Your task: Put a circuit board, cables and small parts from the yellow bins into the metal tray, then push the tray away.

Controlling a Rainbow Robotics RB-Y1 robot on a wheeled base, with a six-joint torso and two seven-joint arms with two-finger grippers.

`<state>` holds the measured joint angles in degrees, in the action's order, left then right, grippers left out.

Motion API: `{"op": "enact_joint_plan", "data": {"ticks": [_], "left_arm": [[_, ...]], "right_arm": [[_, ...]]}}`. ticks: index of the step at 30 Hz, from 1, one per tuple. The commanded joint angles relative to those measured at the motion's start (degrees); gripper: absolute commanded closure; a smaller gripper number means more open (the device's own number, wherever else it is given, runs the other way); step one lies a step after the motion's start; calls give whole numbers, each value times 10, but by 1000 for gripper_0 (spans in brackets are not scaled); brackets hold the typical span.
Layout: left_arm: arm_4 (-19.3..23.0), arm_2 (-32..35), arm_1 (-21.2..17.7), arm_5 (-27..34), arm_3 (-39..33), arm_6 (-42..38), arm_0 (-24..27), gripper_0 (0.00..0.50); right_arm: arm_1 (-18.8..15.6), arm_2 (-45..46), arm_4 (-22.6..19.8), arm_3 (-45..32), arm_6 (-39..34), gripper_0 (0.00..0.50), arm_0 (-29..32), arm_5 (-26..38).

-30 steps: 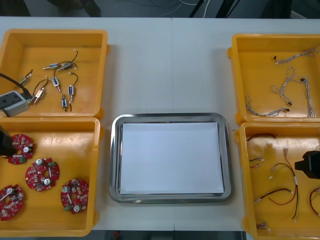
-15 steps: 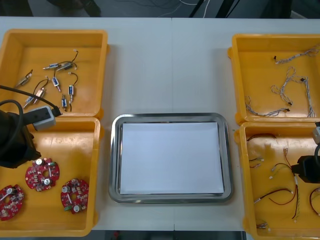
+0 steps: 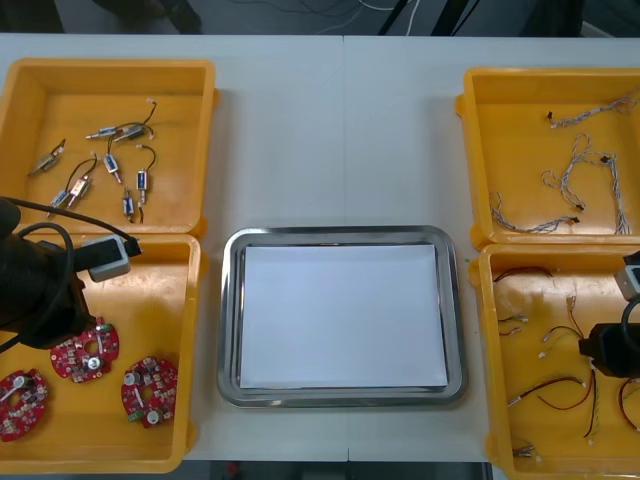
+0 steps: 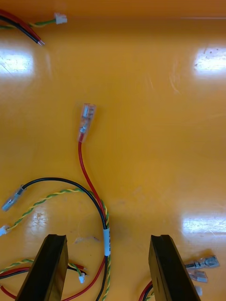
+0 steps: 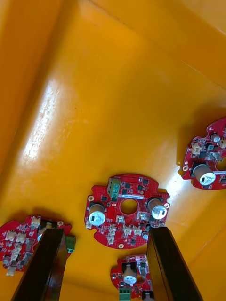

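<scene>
Two arms have closed in over the bins at the desk's near corners within the last second. The left arm (image 3: 35, 300) has swung inward from the left edge over the near-left yellow bin (image 3: 150, 280), hiding one of its four boards. Its wrist view shows the left jaws apart, with a red circuit board (image 5: 127, 209) lying flat just ahead between them. The right arm (image 3: 612, 350) has crept inward over the near-right bin (image 3: 478, 350), and the right jaws stand apart astride a cable bundle (image 4: 107, 240). The metal tray (image 3: 340, 235), at the near edge between the bins, holds nothing yet. Both picks look imminent, but loading has not begun.
</scene>
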<state>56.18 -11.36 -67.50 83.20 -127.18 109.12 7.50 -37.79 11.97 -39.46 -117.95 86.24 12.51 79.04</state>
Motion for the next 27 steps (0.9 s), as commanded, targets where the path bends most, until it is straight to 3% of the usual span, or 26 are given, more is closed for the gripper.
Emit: {"op": "enact_joint_plan", "data": {"ticks": [1, 11, 27], "left_arm": [[-6, -23, -24, -30, 21, 36, -10, 0], [-8, -56, -36, -100, 70, 117, -7, 0], [-41, -123, -37, -138, 88, 118, 16, 0]], "right_arm": [[3, -18, 9, -10, 21, 0, 24, -22], [3, -34, 32, -9, 15, 0, 29, -42], [4, -52, 55, -9, 2, 0, 46, -75]]}}
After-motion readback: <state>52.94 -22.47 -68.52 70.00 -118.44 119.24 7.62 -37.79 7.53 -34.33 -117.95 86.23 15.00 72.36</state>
